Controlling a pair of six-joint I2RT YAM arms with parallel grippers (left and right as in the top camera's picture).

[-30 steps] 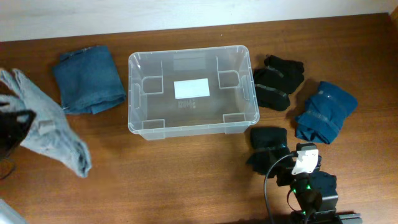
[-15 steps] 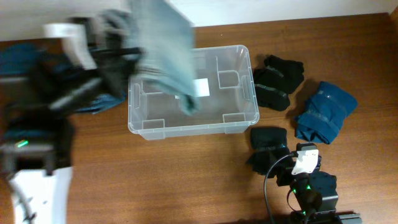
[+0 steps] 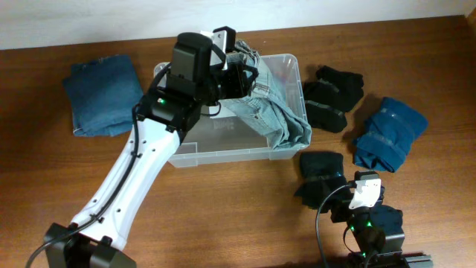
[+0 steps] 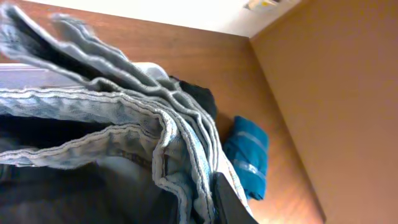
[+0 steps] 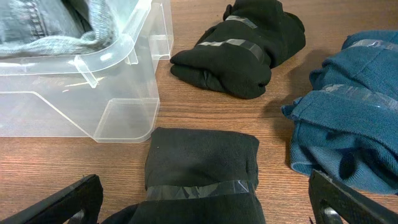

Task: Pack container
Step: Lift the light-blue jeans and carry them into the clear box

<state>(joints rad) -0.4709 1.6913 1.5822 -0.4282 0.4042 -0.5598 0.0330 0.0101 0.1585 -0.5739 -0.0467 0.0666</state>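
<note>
Now jeans (image 3: 271,115) drape into container (image 3: 186,152); only overhead shows left arm (image 3: 141,171).

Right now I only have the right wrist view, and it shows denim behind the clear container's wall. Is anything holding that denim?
Observer: Yes. The left fingers are shut on the pale jeans, above the container.
Operator: Where over the container are they held?
Observer: Near its back rim. From there the jeans spread toward the front right corner.
Operator: Is there anything on the container's far side that I can't see?
Observer: A folded blue cloth lies on the table to the container's left, apart from it.
</note>
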